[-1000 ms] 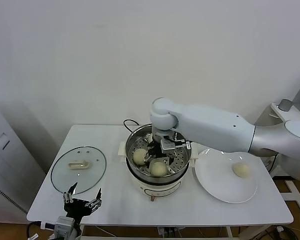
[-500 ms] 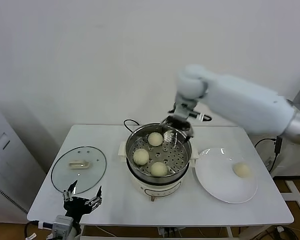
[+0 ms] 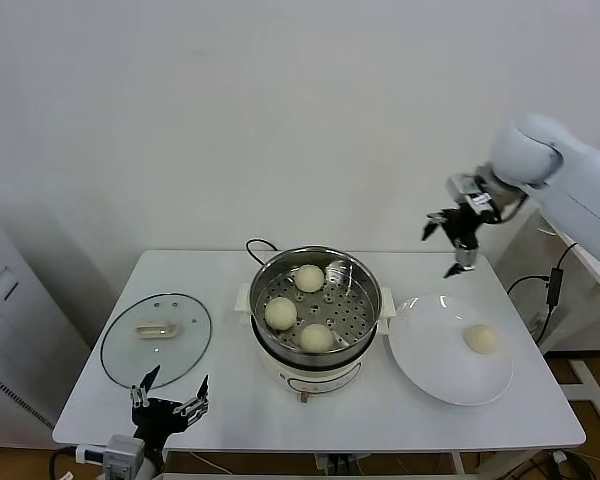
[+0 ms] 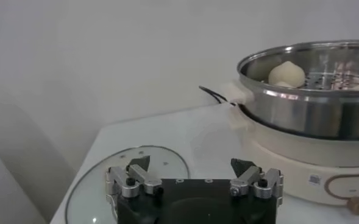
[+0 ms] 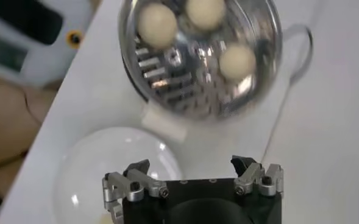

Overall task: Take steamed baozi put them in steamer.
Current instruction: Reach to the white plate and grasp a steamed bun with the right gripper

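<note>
The steel steamer (image 3: 371, 297) stands mid-table on its cream base. Three baozi lie in it: one at the back (image 3: 309, 277), one on the left (image 3: 281, 313), one at the front (image 3: 317, 338). A fourth baozi (image 3: 482, 340) lies on the white plate (image 3: 430, 355) to the right. My right gripper (image 3: 452, 236) is open and empty, high in the air above the table's back right, beyond the plate. Its wrist view shows the steamer (image 5: 261, 58) with the three buns from above. My left gripper (image 3: 168, 398) is open and empty, parked at the front left edge.
The glass lid (image 3: 180, 345) with a cream handle lies flat at the table's left, just behind my left gripper. A black cord (image 3: 256, 246) runs behind the steamer. The left wrist view shows the steamer wall (image 4: 301, 109) and the lid (image 4: 94, 182).
My right gripper has let go of a bun in the steamer, risen out of it, and swung up and to the right, away over the plate side. The left arm has stayed put.
</note>
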Available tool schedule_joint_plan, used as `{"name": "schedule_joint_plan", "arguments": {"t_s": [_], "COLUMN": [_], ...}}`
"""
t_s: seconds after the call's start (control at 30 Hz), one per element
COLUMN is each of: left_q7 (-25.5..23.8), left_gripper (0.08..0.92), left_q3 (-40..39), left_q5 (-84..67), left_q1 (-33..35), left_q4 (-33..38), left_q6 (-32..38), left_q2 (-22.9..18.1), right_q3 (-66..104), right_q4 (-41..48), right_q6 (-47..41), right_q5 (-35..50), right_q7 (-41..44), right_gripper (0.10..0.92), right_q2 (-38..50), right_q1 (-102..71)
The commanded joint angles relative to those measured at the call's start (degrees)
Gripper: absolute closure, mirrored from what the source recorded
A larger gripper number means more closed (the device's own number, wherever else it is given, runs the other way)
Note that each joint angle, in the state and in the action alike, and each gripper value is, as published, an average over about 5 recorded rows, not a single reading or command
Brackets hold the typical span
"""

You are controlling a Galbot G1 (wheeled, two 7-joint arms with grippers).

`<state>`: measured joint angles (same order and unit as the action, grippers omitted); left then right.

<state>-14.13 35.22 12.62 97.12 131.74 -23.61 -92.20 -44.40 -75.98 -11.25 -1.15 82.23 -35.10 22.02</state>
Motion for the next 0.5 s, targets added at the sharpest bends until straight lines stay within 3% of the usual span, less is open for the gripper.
{"name": "schedule_joint_plan", "arguments": {"t_s": [0.03,0.2,0.5], "left_q7": [-0.1,-0.1,-0.1], "left_gripper": [0.177,0.177,0.177], "left_q3": [-0.1,0.0,0.1], "left_q5": [-1.8,-1.8,-1.4], "left_q1": [0.9,1.3,2.2], "left_q4": [0.1,0.1,0.1], "left_q6": [0.0,-0.2,-0.1], "left_q2": [-1.4,-1.3,-1.5], "right_q3": [17.8,20.9,24.7], "right_q4": [2.6,6.0,13.1], "right_q6": [-2.8,3.0,6.5], "right_q5": [-13.3,-19.7,-23.3], "right_q7": [-0.6,-2.3,-4.1], "right_gripper": [0.203,0.203,0.203], "right_q2": [6.0,2.5,-3.7], "right_q1": [-21.3,-26.0,-31.6]}}
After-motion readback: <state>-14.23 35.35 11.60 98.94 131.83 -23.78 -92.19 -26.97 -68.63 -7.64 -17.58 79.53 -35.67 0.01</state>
